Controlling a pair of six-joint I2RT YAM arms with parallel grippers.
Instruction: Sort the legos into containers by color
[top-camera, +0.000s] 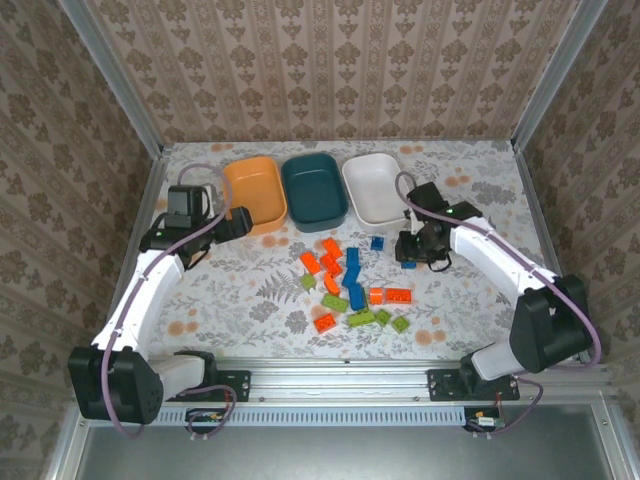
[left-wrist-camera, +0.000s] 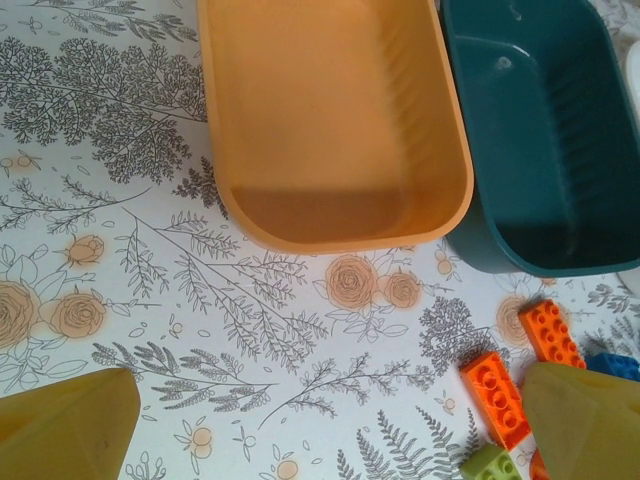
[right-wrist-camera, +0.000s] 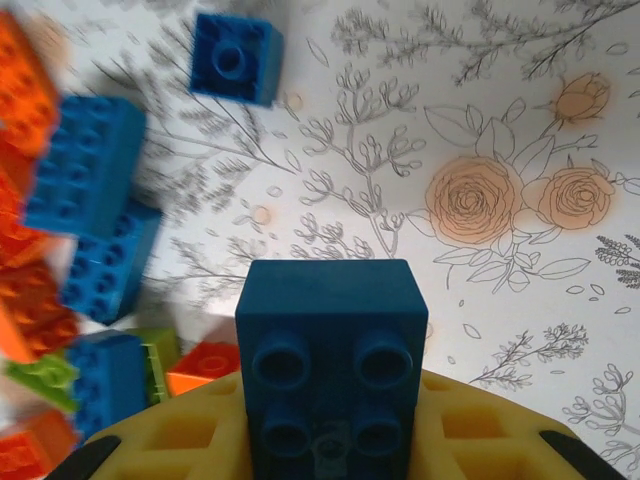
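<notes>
R claw (top-camera: 414, 252) clamped on blue brick (right-wrist-camera: 330, 350), just right of loose bricks (top-camera: 352, 262) mid-table, near side of white bowl (top-camera: 375, 186). L claw (top-camera: 238, 222) wide apart, empty, by orange bowl (top-camera: 254, 190); teal bowl (top-camera: 314, 187) btwn those two bowls.

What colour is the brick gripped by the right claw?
The brick is dark blue, seen best in the right wrist view.

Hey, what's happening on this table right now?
Two robot arms are sorting legos into bowls by color. The right hand is shut on a blue brick beside the loose pile. The left hand is open beside the orange bowl. That, the teal bowl and the white bowl look empty.
</notes>
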